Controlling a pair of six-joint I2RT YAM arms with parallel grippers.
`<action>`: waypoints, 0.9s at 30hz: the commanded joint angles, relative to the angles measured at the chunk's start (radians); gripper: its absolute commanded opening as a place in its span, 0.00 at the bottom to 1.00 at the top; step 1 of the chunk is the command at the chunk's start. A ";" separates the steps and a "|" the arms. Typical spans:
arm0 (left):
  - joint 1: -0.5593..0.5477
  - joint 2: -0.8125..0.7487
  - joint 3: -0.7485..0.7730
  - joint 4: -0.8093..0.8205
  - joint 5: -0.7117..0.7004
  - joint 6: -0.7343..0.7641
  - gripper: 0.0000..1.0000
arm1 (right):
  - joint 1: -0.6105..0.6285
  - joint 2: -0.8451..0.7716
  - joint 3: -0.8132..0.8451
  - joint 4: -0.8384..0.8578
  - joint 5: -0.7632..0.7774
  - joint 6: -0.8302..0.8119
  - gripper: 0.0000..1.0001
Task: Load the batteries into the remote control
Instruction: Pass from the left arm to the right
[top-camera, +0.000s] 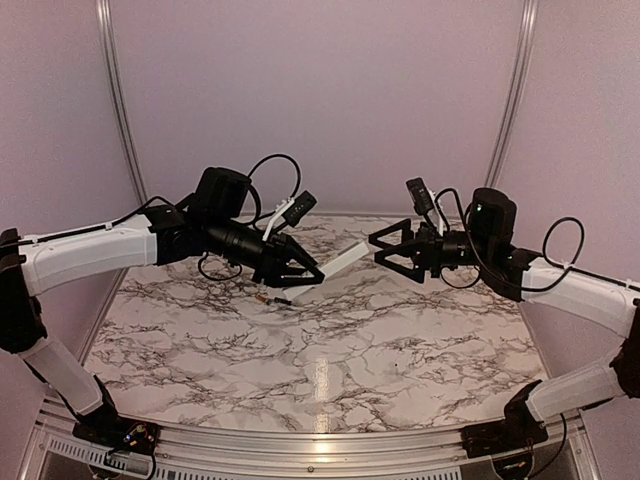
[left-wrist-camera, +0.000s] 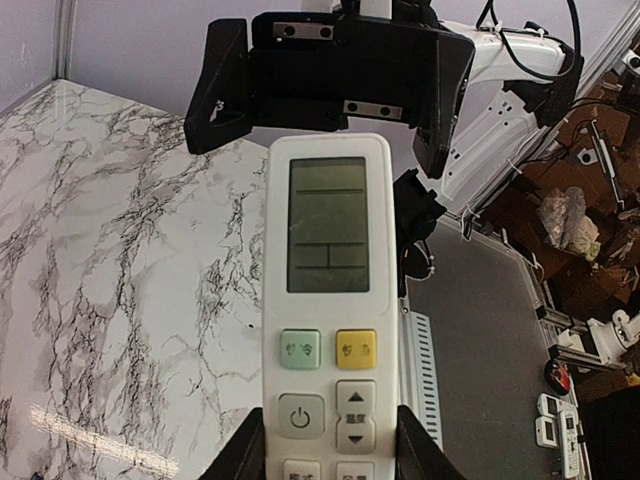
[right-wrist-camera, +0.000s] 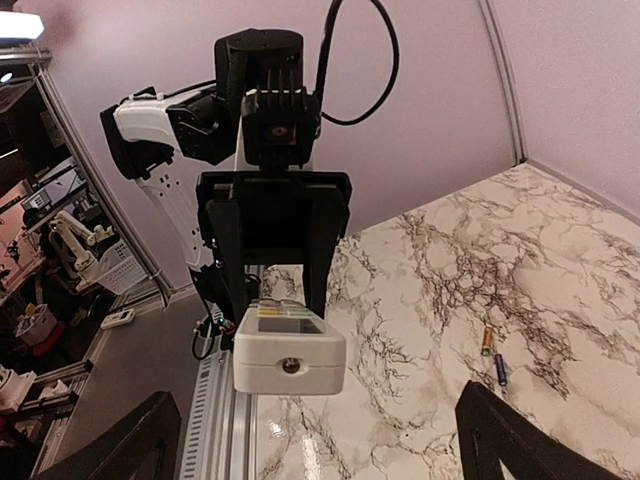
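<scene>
The remote (top-camera: 345, 260) hangs in mid-air above the marble surface (top-camera: 320, 370), its button end clamped in the left claw (top-camera: 310, 275). At its 3 o'clock the right claw (top-camera: 385, 245) gapes wide and empty, just beside the far end. Two batteries (right-wrist-camera: 487, 342) lie on the surface at its 8 o'clock.

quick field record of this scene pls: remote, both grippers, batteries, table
remote: slim white rectangular plastic remote control, screen facing up, held above the table
left gripper: jaws shut on the remote's button end
right gripper: jaws open at the remote's far end, not closed on it
batteries: two small cylindrical batteries lying loose on the table
table: white marble-patterned tabletop
</scene>
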 joint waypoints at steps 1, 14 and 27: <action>-0.024 0.017 0.052 -0.017 0.038 0.046 0.23 | 0.034 0.027 0.045 0.000 -0.033 0.046 0.91; -0.060 0.075 0.122 -0.113 -0.054 0.103 0.22 | 0.097 0.069 0.028 0.126 -0.062 0.181 0.73; -0.062 0.087 0.140 -0.106 -0.072 0.104 0.21 | 0.096 0.107 0.018 0.135 -0.066 0.208 0.45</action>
